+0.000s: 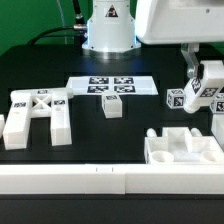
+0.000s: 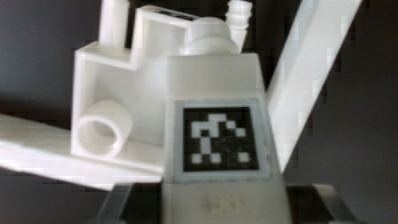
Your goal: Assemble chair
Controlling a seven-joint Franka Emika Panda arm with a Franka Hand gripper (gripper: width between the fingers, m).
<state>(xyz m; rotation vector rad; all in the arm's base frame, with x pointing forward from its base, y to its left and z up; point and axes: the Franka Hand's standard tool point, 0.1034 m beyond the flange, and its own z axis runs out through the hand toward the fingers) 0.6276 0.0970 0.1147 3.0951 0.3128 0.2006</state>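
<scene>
Low white rail (image 1: 100, 182) is running across the front edge of the table (image 1: 100, 140) as a Franka arm is working on a chair. Just behind the rail, toward the exterior view's right, the seat block (image 1: 182, 150) is lying with its open recesses facing up. Above and slightly behind it, the gripper (image 2: 214, 205) is hanging clear of the table, its jaws closing partway on a tagged white chair leg (image 2: 217, 110). In the wrist view the leg is running straight out from between the jaws, long axis in line with the gripper and narrowing to a peg at its far end. The seat block is showing beyond that end, with a round socket (image 2: 103, 131) lying off to one side of the leg rather than under its tip. That offset appears to be what the coming move is turning on: the leg is pointing down toward the block but is not yet looking lined up with a socket, so a sideways shift is probably needed before any descent. Well apart on the exterior view's left, the H-shaped piece (image 1: 35, 112) is resting on the table. A small block (image 1: 112, 107) is sitting just in front of the marker board (image 1: 112, 86).
</scene>
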